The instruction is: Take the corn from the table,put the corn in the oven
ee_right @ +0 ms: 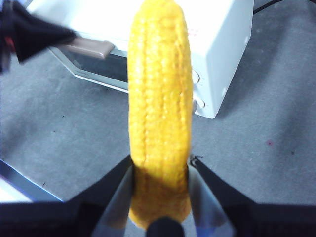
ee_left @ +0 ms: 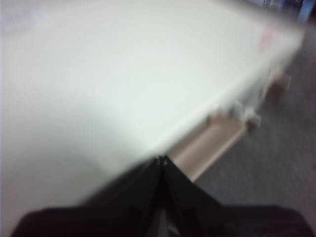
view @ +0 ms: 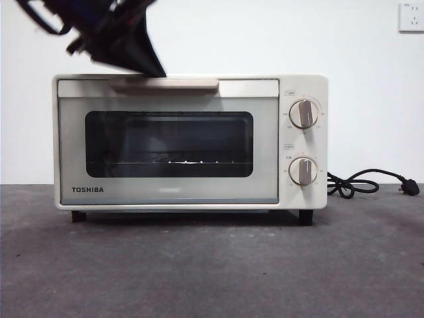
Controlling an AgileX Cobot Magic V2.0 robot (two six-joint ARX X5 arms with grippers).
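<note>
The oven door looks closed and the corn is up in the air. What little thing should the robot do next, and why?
Probably the left gripper, shut and right at the bar handle, should catch the handle and pull the door down. The oven is closed, and the right gripper holds the corn above the table, with no way in yet.
</note>
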